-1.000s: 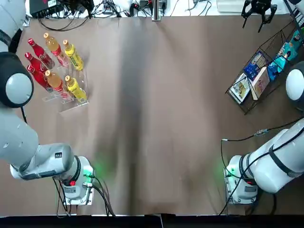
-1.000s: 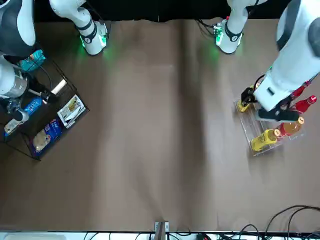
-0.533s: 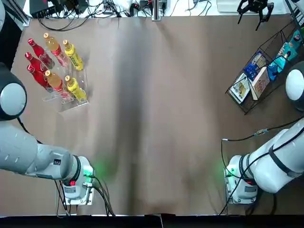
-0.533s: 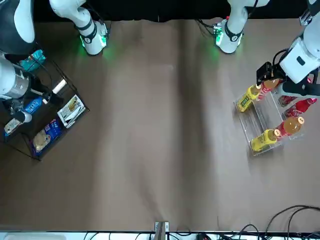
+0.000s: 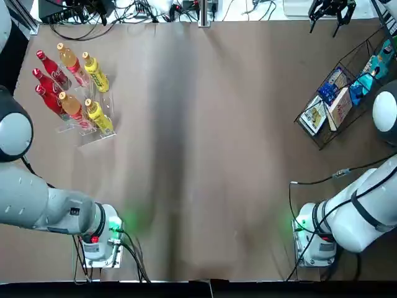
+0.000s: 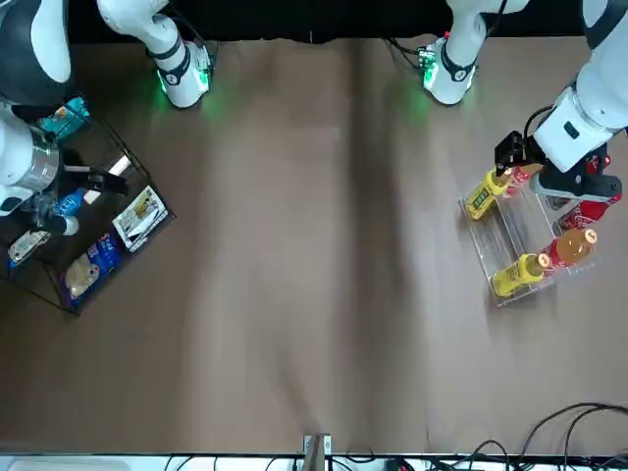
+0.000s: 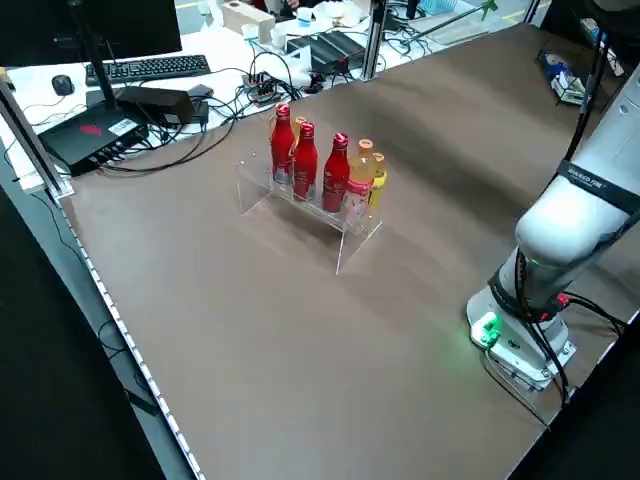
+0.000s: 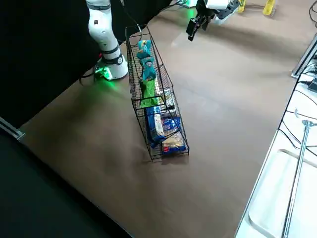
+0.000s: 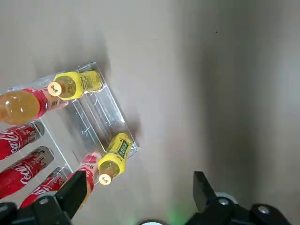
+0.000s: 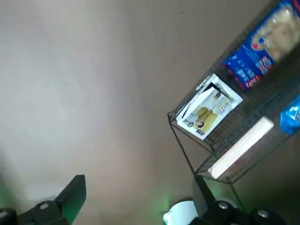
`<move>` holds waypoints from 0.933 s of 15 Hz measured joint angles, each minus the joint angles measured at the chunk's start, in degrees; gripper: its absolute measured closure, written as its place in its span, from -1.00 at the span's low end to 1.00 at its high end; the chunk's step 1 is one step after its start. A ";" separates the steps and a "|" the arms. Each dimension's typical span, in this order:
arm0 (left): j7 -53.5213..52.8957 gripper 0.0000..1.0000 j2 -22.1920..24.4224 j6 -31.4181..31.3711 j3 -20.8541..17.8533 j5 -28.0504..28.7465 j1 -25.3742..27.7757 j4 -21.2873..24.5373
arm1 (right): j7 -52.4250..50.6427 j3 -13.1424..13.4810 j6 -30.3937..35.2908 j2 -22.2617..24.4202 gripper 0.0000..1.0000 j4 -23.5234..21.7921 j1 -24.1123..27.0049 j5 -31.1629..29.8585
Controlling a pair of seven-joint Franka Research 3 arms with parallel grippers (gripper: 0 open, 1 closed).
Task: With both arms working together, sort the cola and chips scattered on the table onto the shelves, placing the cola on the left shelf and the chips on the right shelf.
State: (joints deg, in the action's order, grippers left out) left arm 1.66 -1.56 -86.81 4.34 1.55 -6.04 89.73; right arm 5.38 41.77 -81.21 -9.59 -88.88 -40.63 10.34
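Three red cola bottles [image 5: 44, 82] lie in the clear acrylic left shelf [image 5: 87, 133] at the table's far left, also seen upright from the side as cola bottles [image 7: 305, 160]. One green and two teal chips packets [image 8: 147, 74] sit in the black wire right shelf [image 8: 148, 114] at the far right. My left gripper [image 9: 139, 177] hangs open and empty high above the left shelf [image 9: 96, 119]. My right gripper [image 5: 333, 9] is open and empty beyond the right shelf [image 5: 322, 133], near the table's far edge. The brown table [image 5: 198, 155] holds no loose cola or chips.
Orange and yellow drink bottles [image 5: 93, 93] share the acrylic rack. Flat blue and white packs [image 5: 329, 99] lie at the lower end of the wire basket. Both arm bases [image 5: 99, 239] with green lights stand at the near edge. Cables and a keyboard [image 7: 150, 68] lie past the far edge.
My left arm has pulled back from over the acrylic rack, up and outward toward the robot's left. The right gripper has drifted slightly farther toward the far edge. The bottles and packets have not moved.
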 joint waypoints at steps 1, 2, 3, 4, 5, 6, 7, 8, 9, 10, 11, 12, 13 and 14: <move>0.00 -1.00 0.00 -0.02 0.19 0.15 0.00 0.02 | -2.26 0.00 0.00 0.00 -1.00 0.00 0.00 0.00; 0.00 -1.00 0.00 -0.04 0.32 0.21 0.04 0.04 | -3.64 0.00 0.00 0.00 -1.00 0.00 0.00 0.00; 0.00 -1.00 0.00 -0.05 0.63 0.27 0.34 0.06 | -4.33 0.00 0.00 0.00 -1.00 0.00 0.00 0.00; -0.04 -1.00 0.01 -0.06 1.43 0.29 1.22 0.07 | -4.77 0.00 0.00 0.00 -1.00 0.00 0.00 0.00; -0.07 -1.00 0.02 -0.08 2.68 0.29 2.50 0.07 | -4.94 0.00 0.00 0.00 -1.00 0.00 0.00 0.00; -0.13 -1.00 0.04 -0.15 3.84 0.29 3.63 0.07 | -5.03 0.00 0.00 0.00 -1.00 0.00 0.00 0.00; -0.17 -1.00 0.08 -0.22 4.46 0.29 4.27 0.07 | -5.13 -0.02 0.00 0.00 -1.00 0.00 -0.01 0.00; -0.17 -1.00 0.11 -0.27 4.70 0.30 4.49 0.07 | -5.23 -0.04 0.00 0.00 -1.00 0.00 -0.10 0.00; -0.16 -1.00 0.12 -0.28 4.75 0.30 4.49 0.07 | -5.31 -0.07 0.00 0.00 -1.00 0.00 -0.25 0.00; 0.03 -1.00 0.12 -0.29 4.82 0.30 4.49 0.07 | -5.34 -0.09 0.00 0.00 -1.00 0.00 -0.44 0.00; 0.22 -1.00 0.12 -0.30 4.86 0.29 4.49 0.07 | -5.34 -0.11 0.00 0.00 -1.00 0.00 -0.60 0.00; 0.39 -1.00 0.12 -0.39 4.86 0.29 4.52 0.06 | -5.35 -0.11 0.00 0.00 -1.00 0.00 -0.67 0.00; 0.44 -1.00 0.12 -0.59 4.85 0.30 4.57 0.05 | -5.35 -0.11 0.00 0.00 -1.00 0.00 -0.68 0.00; 0.45 -1.00 0.12 -0.77 4.85 0.30 4.61 0.05 | -5.37 -0.10 0.00 0.00 -1.00 0.00 -0.68 0.00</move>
State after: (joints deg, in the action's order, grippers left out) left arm 2.10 -1.44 -87.58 9.19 1.85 -1.43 89.78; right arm 0.01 41.67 -81.21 -9.59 -88.88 -41.30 10.34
